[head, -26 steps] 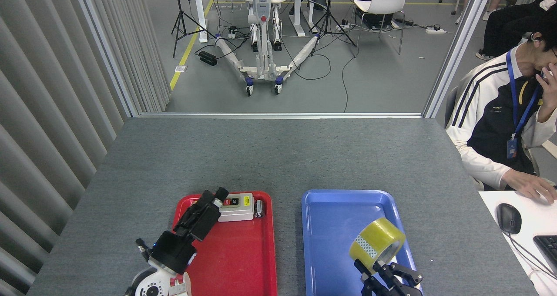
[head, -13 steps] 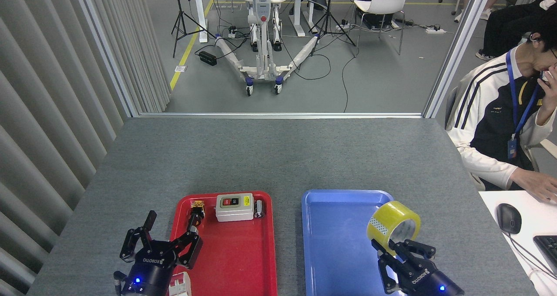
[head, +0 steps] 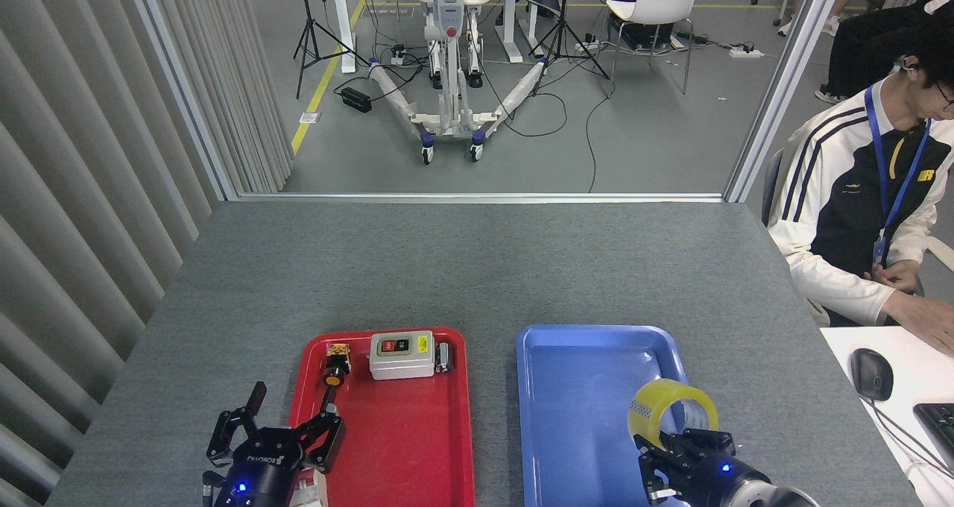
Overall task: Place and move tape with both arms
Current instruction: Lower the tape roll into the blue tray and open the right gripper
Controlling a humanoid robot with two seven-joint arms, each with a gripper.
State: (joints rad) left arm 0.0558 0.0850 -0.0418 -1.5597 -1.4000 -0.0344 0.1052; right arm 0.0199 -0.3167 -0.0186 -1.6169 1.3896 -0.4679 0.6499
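The right gripper [head: 682,447] clamps the tape [head: 671,417] over the blue tray's [head: 574,388] right edge (left gripper [head: 272,436] spread, well apart).

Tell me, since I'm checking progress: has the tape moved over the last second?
Yes. The tape, held in the right tool, shifted rightward toward the blue tray's right rim, then lower.

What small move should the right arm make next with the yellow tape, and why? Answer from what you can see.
Probably lower it a little further, then open the fingers. The right gripper holds the tape tilted over the blue tray, near its right rim; whether the roll touches the tray floor cannot be told. The left gripper is open and empty beside the red tray.
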